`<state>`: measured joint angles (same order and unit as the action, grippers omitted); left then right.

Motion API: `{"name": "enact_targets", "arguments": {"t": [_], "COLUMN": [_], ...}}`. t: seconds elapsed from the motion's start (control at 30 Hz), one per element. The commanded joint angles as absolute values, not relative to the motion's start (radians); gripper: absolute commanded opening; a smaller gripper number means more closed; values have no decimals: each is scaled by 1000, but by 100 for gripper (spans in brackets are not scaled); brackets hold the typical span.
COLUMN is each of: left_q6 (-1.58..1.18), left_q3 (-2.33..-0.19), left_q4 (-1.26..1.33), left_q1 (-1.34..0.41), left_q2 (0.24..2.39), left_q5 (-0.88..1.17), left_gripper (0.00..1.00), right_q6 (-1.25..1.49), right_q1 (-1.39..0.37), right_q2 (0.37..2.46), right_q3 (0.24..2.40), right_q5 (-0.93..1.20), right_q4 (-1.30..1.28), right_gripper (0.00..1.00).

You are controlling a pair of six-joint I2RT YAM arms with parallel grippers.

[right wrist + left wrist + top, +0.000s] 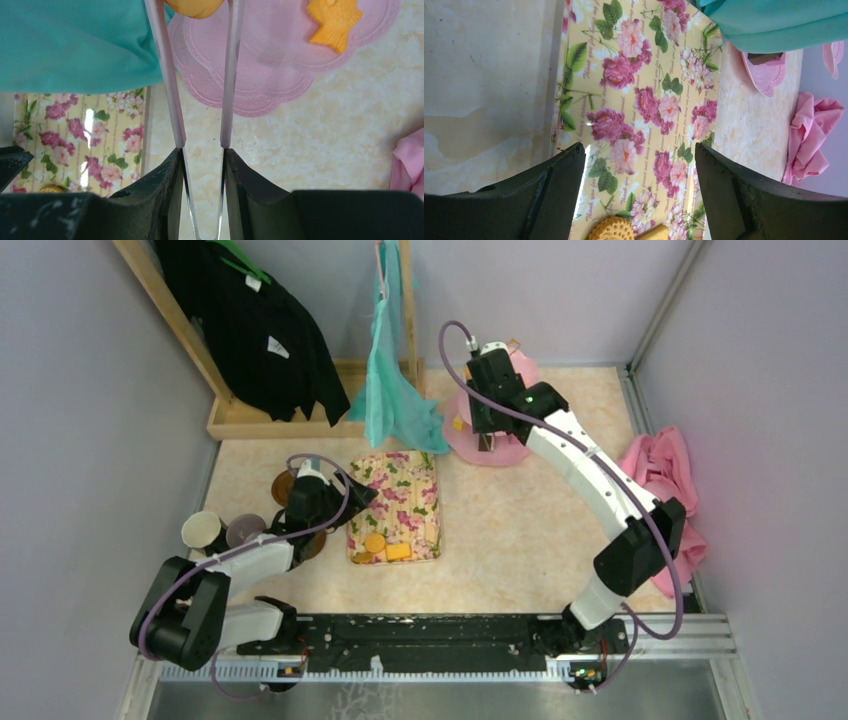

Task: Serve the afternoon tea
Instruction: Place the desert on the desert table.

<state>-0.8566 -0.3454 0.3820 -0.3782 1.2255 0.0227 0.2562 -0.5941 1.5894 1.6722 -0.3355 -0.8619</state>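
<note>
The left gripper (640,150) hangs over the flowery yellow tray (644,75) with its jaws spread wide, grasping nothing. The right gripper (202,152) is clenched on thin pink tongs (167,75). The tongs pinch a small orange-yellow snack (195,6) above the pink three-tier stand (260,75).

To do this well, I think it should go down slowly, let the snack touch the plate, then loosen the squeeze a little.

Seen from above, the cream mug (201,530) and the mauve-grey mug (245,530) sit at eight o'clock from the tray. I cannot tell what is inside them. The tray has a round orange biscuit (614,230) at its six o'clock end. The stand, at one o'clock from the tray, holds an orange fish-shaped snack (334,17).
</note>
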Motion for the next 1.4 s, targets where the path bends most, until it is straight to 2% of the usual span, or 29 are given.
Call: {"name": "enact_targets", "arguments": {"t": [0.0, 0.27, 0.8, 1.37], "left_q6": [-843, -841, -837, -842], "left_q3": [-377, -381, -394, -396], "left_q4": [414, 436, 465, 477], "left_q1": [-383, -383, -383, -382], "left_q2": [1219, 1245, 1296, 1318], "left_q5": [44, 55, 61, 61], "left_gripper": [86, 86, 86, 86], "right_q6": [235, 229, 230, 213], "right_q1": [-560, -512, -439, -419], "right_q2": [1626, 1721, 1766, 1792], "right_q3": [1785, 1860, 1876, 1914], "right_q5": [-316, -296, -263, -239], "right_q4": [-858, -884, -867, -871], "right_gripper": [19, 19, 19, 39]}}
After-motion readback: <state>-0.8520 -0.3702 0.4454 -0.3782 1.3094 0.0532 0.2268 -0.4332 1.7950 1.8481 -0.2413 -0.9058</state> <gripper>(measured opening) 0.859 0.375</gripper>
